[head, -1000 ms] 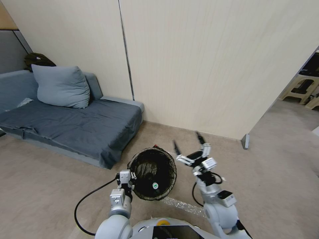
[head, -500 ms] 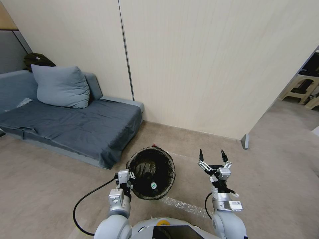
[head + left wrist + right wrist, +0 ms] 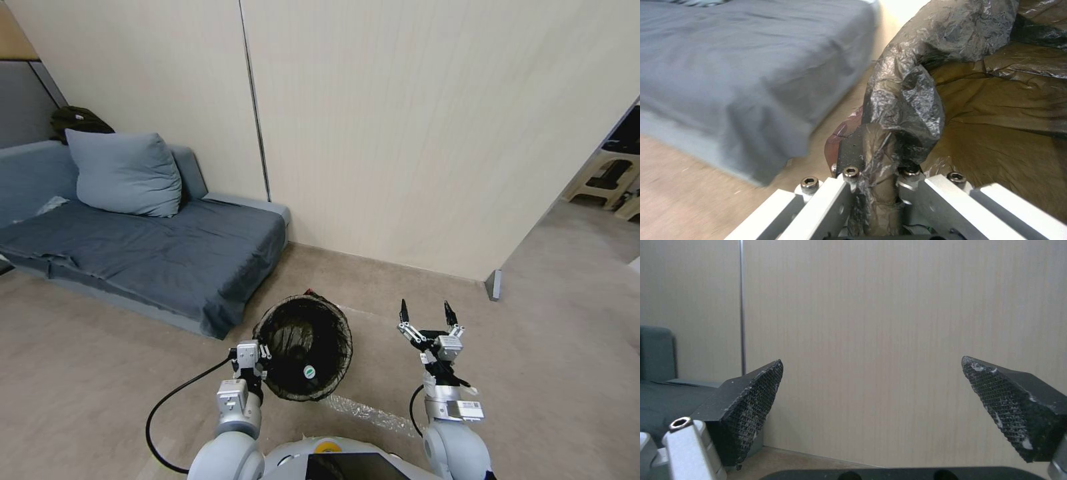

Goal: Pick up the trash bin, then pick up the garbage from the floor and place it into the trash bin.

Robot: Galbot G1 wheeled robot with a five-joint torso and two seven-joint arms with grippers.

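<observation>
The trash bin [image 3: 303, 347] is a round bucket lined with a crinkly black bag, tilted with its mouth towards me. My left gripper [image 3: 250, 357] is shut on its near-left rim. The left wrist view shows the left gripper [image 3: 878, 156] pinching the rim and the folded bag [image 3: 907, 100]. A small round white-and-green piece [image 3: 311, 372] lies inside the bin. My right gripper [image 3: 427, 312] is held up to the right of the bin, open and holding nothing, with its fingers [image 3: 751, 400] spread before the wall. Of the garbage, a silvery crinkled wrapper [image 3: 365, 412] lies on the floor below the bin. A red part of the bin peeks out at its far rim.
A grey sofa [image 3: 147, 257] with a pillow [image 3: 123, 173] stands to the left, close to the bin. A beige wall [image 3: 413, 133] runs ahead and ends at a corner post [image 3: 492, 285]. To the right lies open carpet, with beige stools [image 3: 607, 177] far off.
My right gripper swung away from the bin's rim to the right and lower, staying open. It has held still for the last half second. The left gripper keeps its grip.
</observation>
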